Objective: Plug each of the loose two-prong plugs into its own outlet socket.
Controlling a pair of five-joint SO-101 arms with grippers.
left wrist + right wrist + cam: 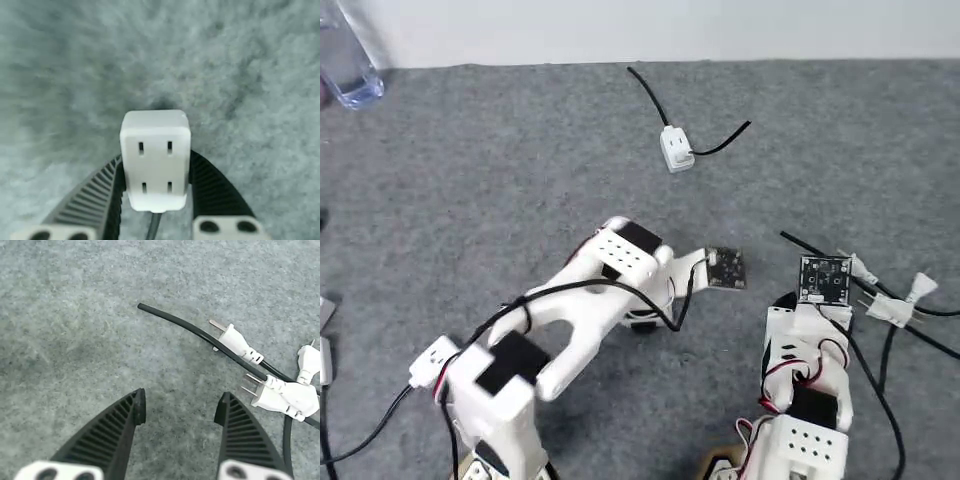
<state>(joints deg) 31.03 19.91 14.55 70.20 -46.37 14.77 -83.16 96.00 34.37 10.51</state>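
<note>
Presently the socket-holding step is judged in hand: a white outlet socket [155,155], two slot pairs showing, is clamped in the left tool [155,165]. The right tool [182,407] is spread apart over the worktop [75,315]. Next, one loose plug [237,342], toward three o'clock, would need grasping. A second socket [676,148] is seen at twelve o'clock.

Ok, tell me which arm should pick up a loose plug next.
Right. The right gripper is open close to the white plugs; the left gripper is shut on an outlet block.
</note>
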